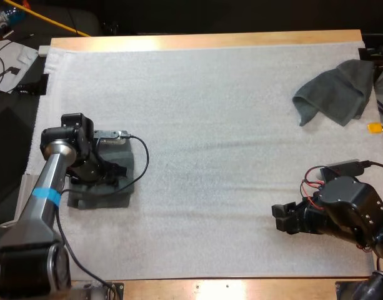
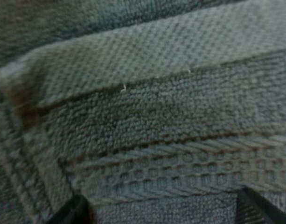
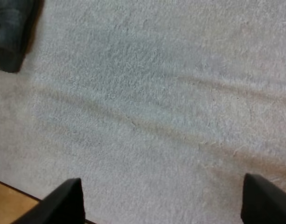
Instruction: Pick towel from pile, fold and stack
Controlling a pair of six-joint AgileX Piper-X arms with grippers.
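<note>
White fuzzy mat holds two grey-green terry towels: folded towel at 9 o'clock under the left gripper, fingers spread wide, empty; crumpled towel at 2 o'clock. Right gripper at 4 o'clock, equally wide, empty.

The crumpled towel at the far right is dark grey-green. The folded towel on the left is too, with woven stripes. The mat is white.
</note>
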